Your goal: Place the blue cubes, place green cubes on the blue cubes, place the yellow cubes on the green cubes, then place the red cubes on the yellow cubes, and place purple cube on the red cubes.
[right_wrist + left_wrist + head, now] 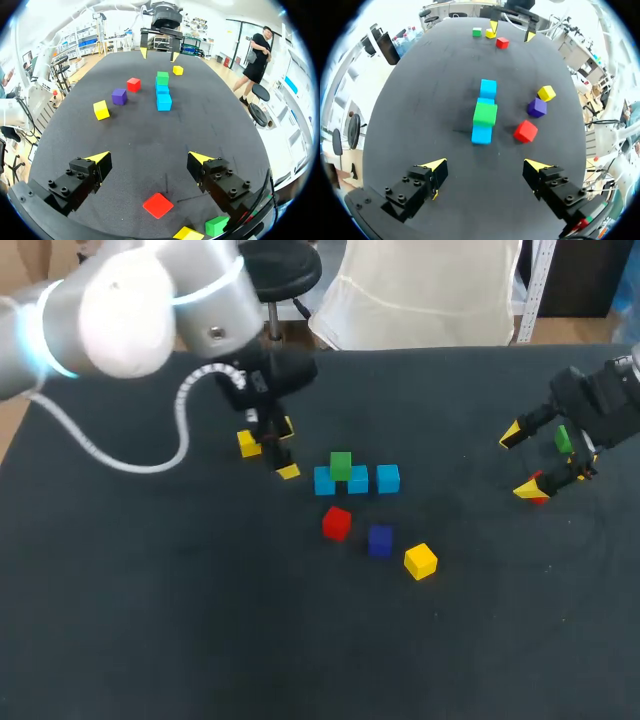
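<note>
Blue cubes [388, 478] sit in a row, a green cube [340, 465] on top; our left gripper [485, 167] and right gripper [145, 160] gape wide, empty.

red cube [541, 499] mostly hidden behind r fingers [527, 489]; yellow cube [187, 233] edge-cut.

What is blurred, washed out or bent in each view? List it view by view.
Head view: my left arm looms close to the camera, soft and brightly lit; the red cube throws barely any shadow on the dark table. Left wrist view: the table's edge bows into a curve; the room beyond is washed out. Right wrist view: same bowing, even light.
</note>
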`<action>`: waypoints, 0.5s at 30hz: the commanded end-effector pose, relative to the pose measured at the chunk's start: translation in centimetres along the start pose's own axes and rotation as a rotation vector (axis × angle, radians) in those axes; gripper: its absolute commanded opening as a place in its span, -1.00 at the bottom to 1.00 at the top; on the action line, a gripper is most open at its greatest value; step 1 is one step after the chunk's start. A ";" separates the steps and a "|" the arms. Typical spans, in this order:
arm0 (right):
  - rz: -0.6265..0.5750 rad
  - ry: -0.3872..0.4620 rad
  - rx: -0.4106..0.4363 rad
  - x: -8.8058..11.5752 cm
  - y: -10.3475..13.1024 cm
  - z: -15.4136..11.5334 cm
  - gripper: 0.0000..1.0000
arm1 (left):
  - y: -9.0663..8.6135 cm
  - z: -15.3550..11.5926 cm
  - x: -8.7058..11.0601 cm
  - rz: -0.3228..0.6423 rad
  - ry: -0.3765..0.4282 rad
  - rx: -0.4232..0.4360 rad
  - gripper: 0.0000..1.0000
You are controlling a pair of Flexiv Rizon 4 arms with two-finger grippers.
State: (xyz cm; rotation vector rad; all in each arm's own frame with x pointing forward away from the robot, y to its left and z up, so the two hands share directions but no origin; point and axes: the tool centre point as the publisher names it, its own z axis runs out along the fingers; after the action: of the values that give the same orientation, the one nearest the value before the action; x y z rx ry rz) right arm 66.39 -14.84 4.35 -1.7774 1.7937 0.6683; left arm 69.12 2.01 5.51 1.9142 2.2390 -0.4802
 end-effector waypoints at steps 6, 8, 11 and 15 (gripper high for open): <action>-0.001 -0.003 -0.001 0.1 -0.1 0.0 1.00 | -1.2 -0.1 4.4 0.031 -0.294 0.013 1.00; -0.001 -0.003 -0.001 0.1 -0.1 0.0 1.00 | -1.3 -0.2 4.7 0.042 -0.319 0.011 1.00; -0.001 -0.003 -0.001 0.1 -0.1 0.0 1.00 | -1.7 -0.5 5.0 0.097 -0.347 -0.039 1.00; -0.001 -0.003 -0.001 0.1 -0.1 0.0 1.00 | -1.9 -0.8 5.3 0.112 -0.350 -0.063 1.00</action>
State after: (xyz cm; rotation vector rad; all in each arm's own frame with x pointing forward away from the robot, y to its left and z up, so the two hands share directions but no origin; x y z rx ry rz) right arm 66.39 -14.84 4.35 -1.7774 1.7937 0.6683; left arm 67.77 6.19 4.69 1.8500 1.9646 -0.6093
